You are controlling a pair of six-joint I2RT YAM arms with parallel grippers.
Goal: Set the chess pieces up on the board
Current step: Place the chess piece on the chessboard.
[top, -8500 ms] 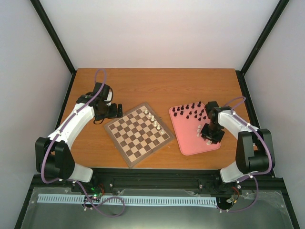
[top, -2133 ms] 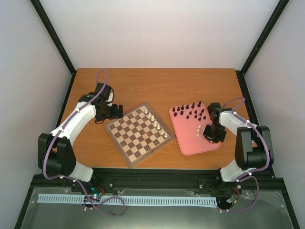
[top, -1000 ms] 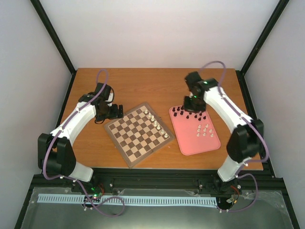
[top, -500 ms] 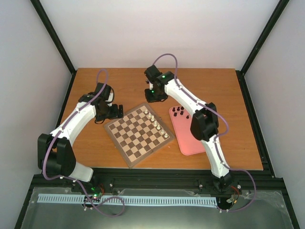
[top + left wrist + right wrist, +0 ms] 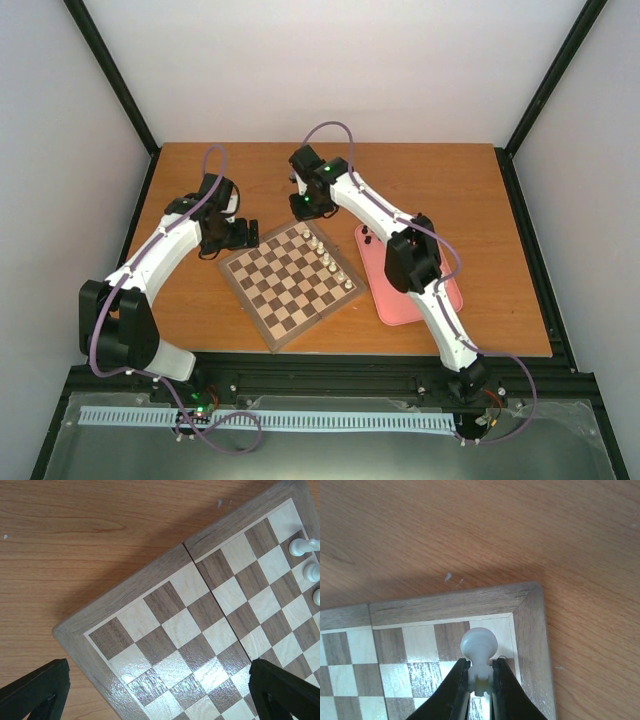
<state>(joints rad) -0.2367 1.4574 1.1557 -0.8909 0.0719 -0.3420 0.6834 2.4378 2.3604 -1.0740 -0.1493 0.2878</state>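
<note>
The right gripper (image 5: 481, 682) is pinched narrow on a white rook (image 5: 478, 644), gripped by its upper part, so the rook's long axis runs on in line with the fingers and its round base leads. Straight beyond the head is the far corner of the board (image 5: 445, 606), the light corner square right under it. The next move is probably a short drop onto that end of the line of white pieces (image 5: 326, 257). The left gripper (image 5: 247, 233), jaws wide and empty, sits beside the board's left corner, farther off. The tray (image 5: 388, 305) is well behind.
</note>
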